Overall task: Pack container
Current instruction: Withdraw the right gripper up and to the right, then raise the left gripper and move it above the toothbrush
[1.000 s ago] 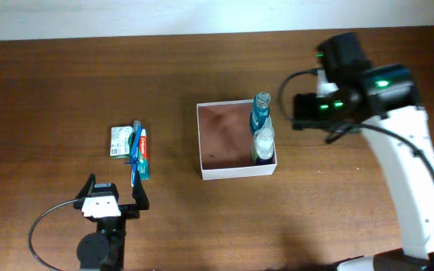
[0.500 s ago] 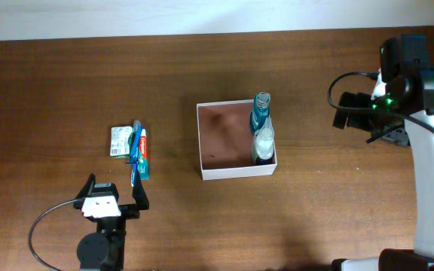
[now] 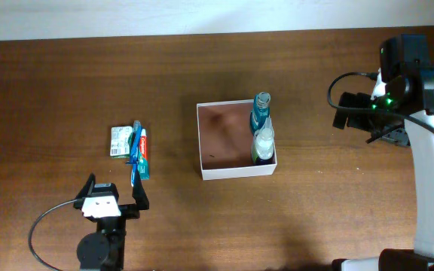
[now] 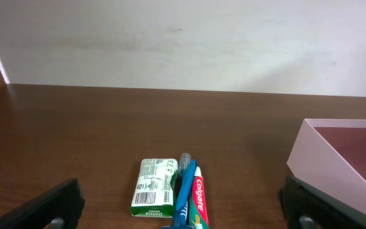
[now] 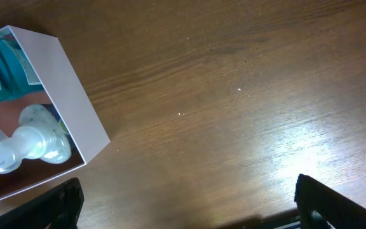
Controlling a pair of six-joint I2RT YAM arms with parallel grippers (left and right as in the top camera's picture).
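Observation:
The container (image 3: 238, 172), a shallow white-walled box with a reddish-brown inside, stands mid-table. A teal bottle (image 3: 261, 111) and a clear pump bottle (image 3: 263, 143) stand along its right wall. The right wrist view shows that wall of the container (image 5: 65, 89), the teal bottle (image 5: 5, 70) and the pump bottle (image 5: 24, 137) at left. My right gripper (image 3: 353, 119) (image 5: 189, 213) hangs open over bare table, well right of the box. My left gripper (image 3: 114, 197) (image 4: 183, 216) is open, just short of a toothpaste tube (image 4: 199, 200), a blue toothbrush (image 4: 184, 191) and a green soap box (image 4: 154, 196).
Toothpaste (image 3: 143, 153), toothbrush (image 3: 134, 154) and soap box (image 3: 119, 141) lie together left of the container. A pale wall runs along the table's far edge. In the left wrist view the container's far left corner (image 4: 335, 168) shows at right.
My right arm has swung away from the container to the right and its jaws have spread wider; it has been still for the last half second. The left arm has not moved.

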